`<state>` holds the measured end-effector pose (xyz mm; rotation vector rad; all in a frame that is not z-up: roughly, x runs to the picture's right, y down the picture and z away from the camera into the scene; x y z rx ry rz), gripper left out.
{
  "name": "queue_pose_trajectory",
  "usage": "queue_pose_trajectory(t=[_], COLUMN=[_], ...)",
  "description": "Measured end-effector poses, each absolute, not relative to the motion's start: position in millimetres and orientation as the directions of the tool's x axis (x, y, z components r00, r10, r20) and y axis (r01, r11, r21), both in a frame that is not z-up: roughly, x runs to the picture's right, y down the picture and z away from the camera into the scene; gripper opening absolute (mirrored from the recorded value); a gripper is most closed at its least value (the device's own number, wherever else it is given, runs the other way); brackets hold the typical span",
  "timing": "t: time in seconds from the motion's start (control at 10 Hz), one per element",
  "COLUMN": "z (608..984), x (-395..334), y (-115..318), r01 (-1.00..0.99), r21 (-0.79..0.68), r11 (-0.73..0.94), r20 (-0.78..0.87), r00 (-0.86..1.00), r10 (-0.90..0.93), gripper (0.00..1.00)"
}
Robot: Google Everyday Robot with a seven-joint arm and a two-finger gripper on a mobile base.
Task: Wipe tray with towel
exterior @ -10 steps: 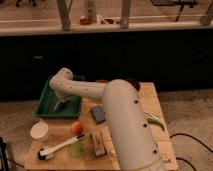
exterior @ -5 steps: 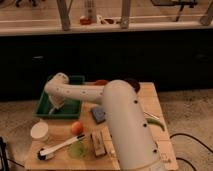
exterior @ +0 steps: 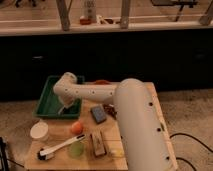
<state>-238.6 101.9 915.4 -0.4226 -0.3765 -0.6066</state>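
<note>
Reaching down over the green tray (exterior: 46, 102), the white arm (exterior: 100, 92) bends at an elbow above the tray's right half and drops toward its floor. Gripper (exterior: 63, 109) sits low inside the tray, near the front right corner, clenched; the arm hides its working end, so whether it is grasping something thin cannot be told. A small pale patch shows at the gripper's tip against the green floor. It may be the towel (exterior: 61, 110), but the view does not settle that.

Tray lies at the back left of the wooden table (exterior: 155, 107), long side running front to back, slightly skewed.

Other items on the table, all outside the tray:
- blue sponge block (exterior: 98, 113), just right of the tray's front corner
- orange round fruit (exterior: 76, 127), in front of the tray
- white bowl (exterior: 39, 131), at the left edge
- white-handled brush (exterior: 60, 147), lying diagonally near the front
- green cup (exterior: 76, 148), beside the brush
- brown rectangular block (exterior: 98, 143), right of the cup
</note>
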Motion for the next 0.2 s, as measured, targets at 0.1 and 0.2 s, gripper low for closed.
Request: queue_pose_trajectory(t=[0.1,0.2], z=[922,931], x=[-238,-241], y=[90,80], r01=[0.604,0.597], r21=[-0.264,-0.259], r11=[0.752,0.759], r20=[0.43,0.41], r00=[0.771,0.78], r10=[-0.469,-0.473], gripper=[0.0,0.0])
